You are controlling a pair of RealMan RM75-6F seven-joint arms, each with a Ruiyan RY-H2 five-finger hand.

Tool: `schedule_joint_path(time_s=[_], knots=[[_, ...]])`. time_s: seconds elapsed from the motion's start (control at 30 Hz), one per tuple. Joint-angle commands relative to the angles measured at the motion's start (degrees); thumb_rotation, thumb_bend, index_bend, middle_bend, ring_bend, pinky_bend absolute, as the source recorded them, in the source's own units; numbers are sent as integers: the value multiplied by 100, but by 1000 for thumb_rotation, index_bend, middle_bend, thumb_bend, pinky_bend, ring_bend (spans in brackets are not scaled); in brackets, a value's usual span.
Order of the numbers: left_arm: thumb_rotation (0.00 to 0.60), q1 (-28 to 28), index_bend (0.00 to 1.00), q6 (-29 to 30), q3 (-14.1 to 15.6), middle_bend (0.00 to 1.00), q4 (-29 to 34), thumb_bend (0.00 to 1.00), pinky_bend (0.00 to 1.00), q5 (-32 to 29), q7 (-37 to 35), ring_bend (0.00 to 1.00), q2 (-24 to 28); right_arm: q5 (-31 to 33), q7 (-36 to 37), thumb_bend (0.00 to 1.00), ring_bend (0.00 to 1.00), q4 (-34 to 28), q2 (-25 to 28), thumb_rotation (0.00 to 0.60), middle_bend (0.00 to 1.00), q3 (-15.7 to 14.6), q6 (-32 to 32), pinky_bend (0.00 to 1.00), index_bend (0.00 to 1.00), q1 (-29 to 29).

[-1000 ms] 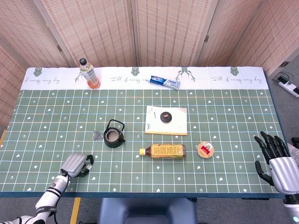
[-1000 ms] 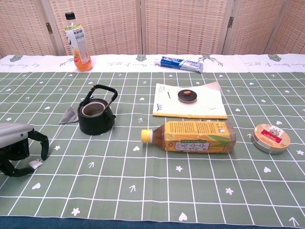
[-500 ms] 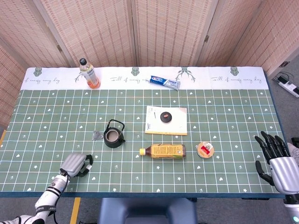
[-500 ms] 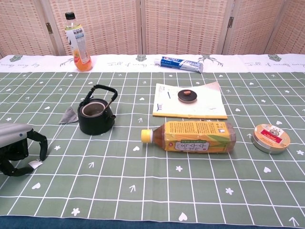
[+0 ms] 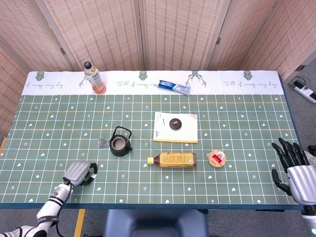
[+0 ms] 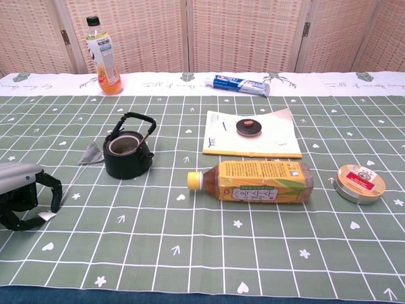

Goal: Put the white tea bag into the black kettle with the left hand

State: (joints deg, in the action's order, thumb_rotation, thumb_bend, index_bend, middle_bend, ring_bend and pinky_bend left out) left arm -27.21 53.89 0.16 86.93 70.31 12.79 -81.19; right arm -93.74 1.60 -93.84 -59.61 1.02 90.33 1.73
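My left hand is still to the left of the black kettle, fingers pinching the tea bag's paper tag; the bag hasn't lifted.

The white border of the tablecloth carries a repeated cursive phrase, apparently "Full of every day", not fully legible. The lying bottle bears Korean label text. Print on the toothpaste tube, tin and booklet is too small to read.
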Motion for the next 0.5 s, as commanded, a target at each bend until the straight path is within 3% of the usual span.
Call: schedule_joint_path(time_s=[0.03, 0.5], knots=[[600, -5, 491, -4, 5, 1000, -17, 293, 1000, 63, -85, 1000, 10, 37, -25, 542, 0, 1, -10, 600, 0, 11, -52, 0, 0, 21], [600, -23, 538, -54, 24, 1000, -366, 295, 1000, 391, -714, 1000, 20, 183, -36, 541, 0, 20, 5, 600, 0, 49, -226, 0, 0, 86]])
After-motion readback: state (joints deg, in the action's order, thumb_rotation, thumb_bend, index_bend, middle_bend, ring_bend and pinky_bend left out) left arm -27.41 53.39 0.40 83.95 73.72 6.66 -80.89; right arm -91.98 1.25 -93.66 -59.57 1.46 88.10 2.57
